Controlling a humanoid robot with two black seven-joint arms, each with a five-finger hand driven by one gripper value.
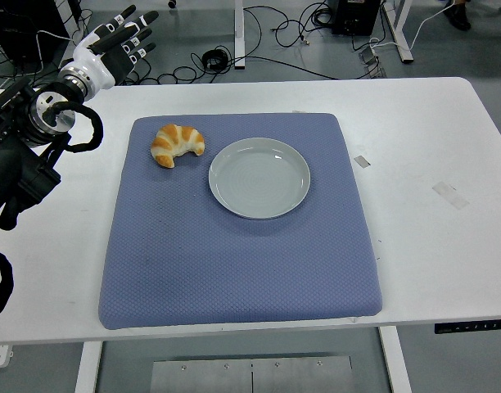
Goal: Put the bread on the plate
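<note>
**Bread waits beside the plate; left hand held high, far from it**

Nearest the viewer, a blue padded mat (234, 237) covers part of the white bench (431, 246). Its near half is bare.

Further in, on the far half of the mat, a pale round plate (259, 178) sits empty. Just beside it, to its left and slightly further away, lies the bread (177, 144) — a golden crescent roll with browned ridges. It rests flat on the mat, close to the plate's rim but apart from it. Its long axis runs roughly left to right, with the tips curling toward the viewer.

Furthest away, at the upper left, the robot's left hand (111, 45) hovers past the bench's far left corner, its fingers (134, 18) spread and holding nothing. The bread lies nearer the viewer and to the right of those fingers, well apart from them. This is the only hand visible, so it is the likely one to reach — down and rightward to the bread, which then needs only a short carry right onto the plate.

The right arm is out of view.
</note>
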